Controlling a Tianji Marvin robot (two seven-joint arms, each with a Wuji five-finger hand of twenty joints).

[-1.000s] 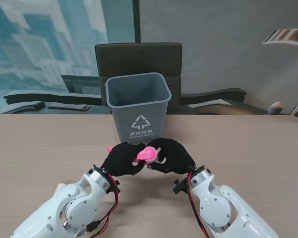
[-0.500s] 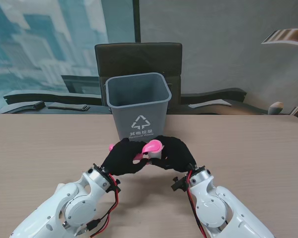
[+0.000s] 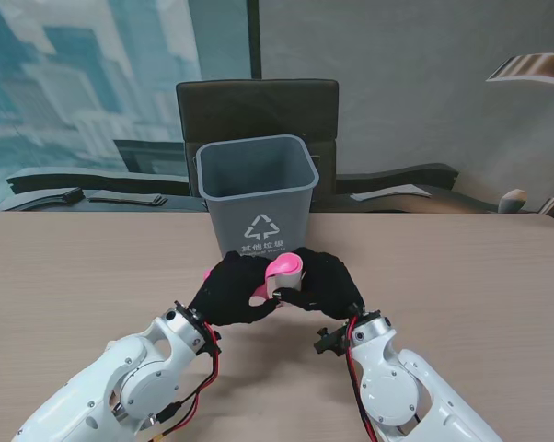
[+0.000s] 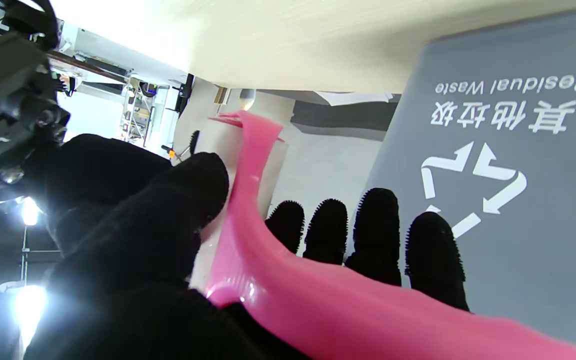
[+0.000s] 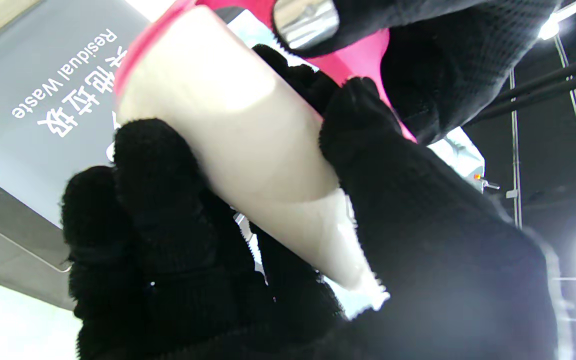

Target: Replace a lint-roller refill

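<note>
A pink lint roller [image 3: 282, 269] is held between both black-gloved hands above the table, just in front of the bin. My left hand [image 3: 229, 293] is open around its pink handle [image 4: 288, 280], which runs across the left wrist view. My right hand [image 3: 325, 285] is shut on the white refill roll [image 5: 248, 150], fingers and thumb wrapped round it. The roll's pink end cap [image 5: 138, 45] shows at its far end. The two hands touch each other around the roller.
A grey waste bin [image 3: 257, 198] marked "Residual Waste" stands open-topped right behind the hands. A dark chair back [image 3: 257, 101] rises beyond the table's far edge. Bare wooden table top [image 3: 84, 276] spreads to both sides.
The roller has tilted up and shifted a little to my right, farther into the right hand. The white roll now shows more plainly. Both hands stay close together.
</note>
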